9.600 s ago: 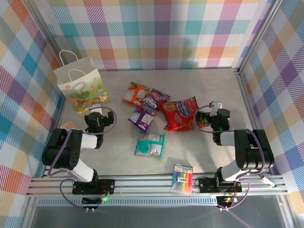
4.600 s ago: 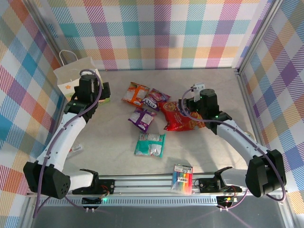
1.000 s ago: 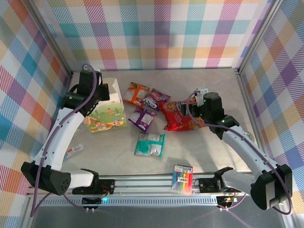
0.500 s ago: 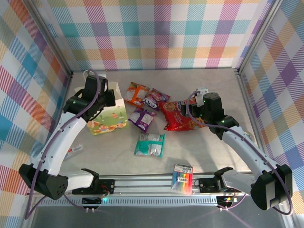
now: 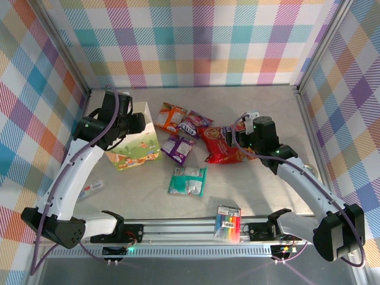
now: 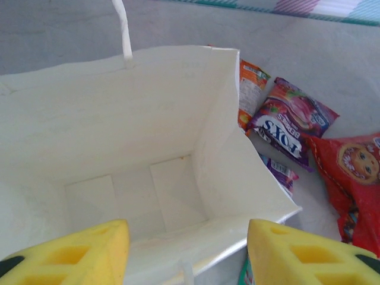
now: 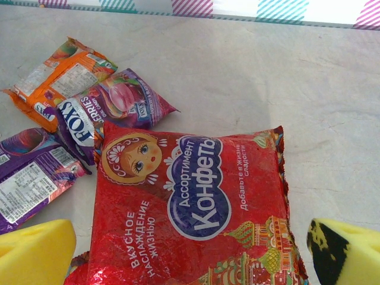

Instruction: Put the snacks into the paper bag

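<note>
The paper bag (image 5: 135,149) stands mouth-up, its rim inside the parted left gripper (image 6: 189,254). The right gripper (image 7: 190,252) gapes wide over the red packet (image 7: 193,196).

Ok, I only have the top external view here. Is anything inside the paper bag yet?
Observer: No. The left wrist camera looks straight into the paper bag, and its white floor is bare.
Operator: And the left gripper?
Observer: The left gripper is open, with its yellow fingers on either side of the bag's near rim.
Operator: What's under the right one?
Observer: The red packet, printed with a doll face and Cyrillic text, lies below the open right gripper.
</note>
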